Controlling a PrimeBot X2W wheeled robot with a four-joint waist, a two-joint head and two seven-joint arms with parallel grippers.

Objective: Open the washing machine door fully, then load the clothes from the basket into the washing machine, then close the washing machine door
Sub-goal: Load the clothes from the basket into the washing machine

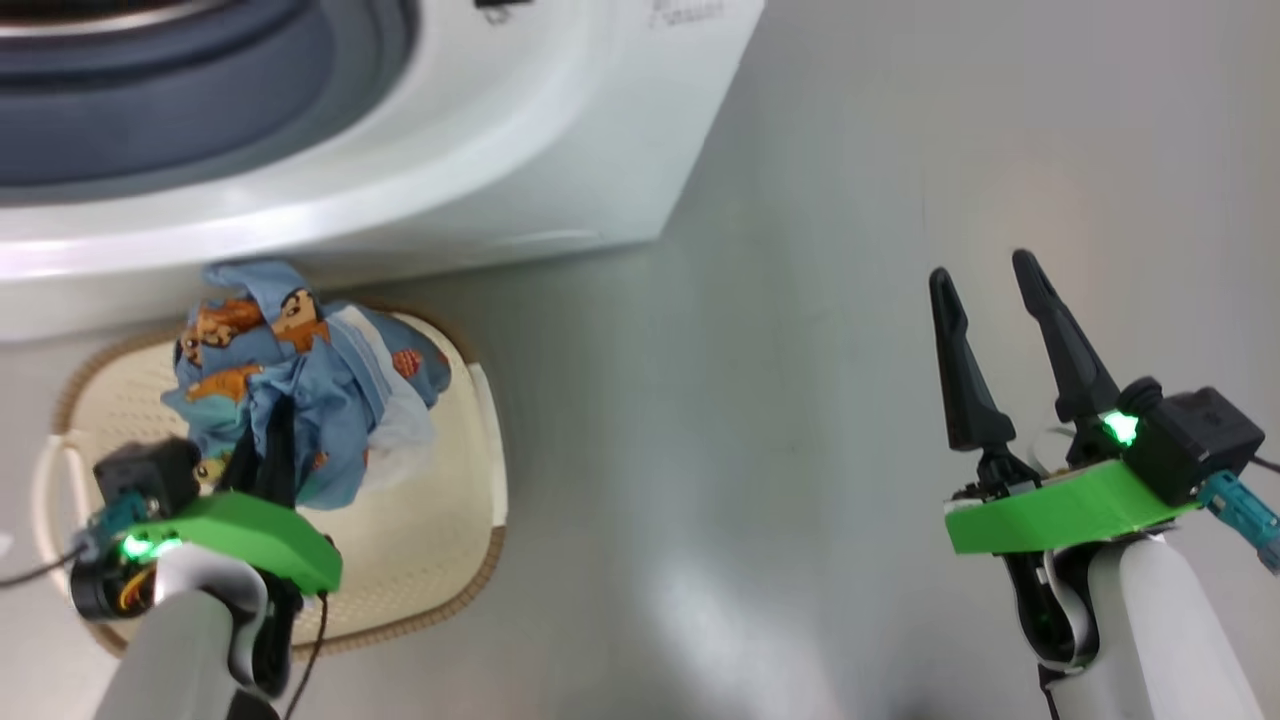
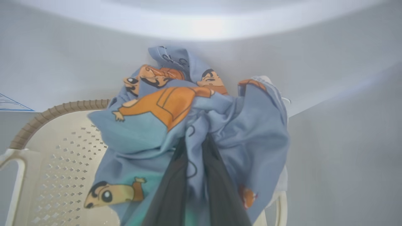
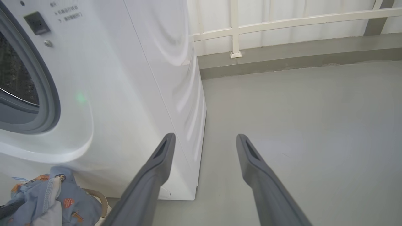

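A bundle of light blue clothes (image 1: 300,380) with orange cartoon figures is bunched around my left gripper (image 1: 265,440), which is shut on the fabric. The bundle sits over the cream basket (image 1: 430,540), close below the front of the white washing machine (image 1: 500,150). In the left wrist view the dark fingers (image 2: 176,188) vanish into the clothes (image 2: 150,125), with the perforated basket (image 2: 62,157) beneath. My right gripper (image 1: 985,265) hangs open and empty over the floor, right of the machine. Its wrist view shows the gripper (image 3: 204,136), the machine's open porthole (image 3: 19,72) and the clothes (image 3: 56,197). The washing machine door is out of view.
The grey rubber gasket (image 1: 150,110) rings the opening above the basket. Bare grey floor (image 1: 800,400) spreads to the right of the machine. A white railing (image 3: 282,22) on a low kerb bounds the floor behind. A blue label (image 2: 12,105) sits low on the machine's front.
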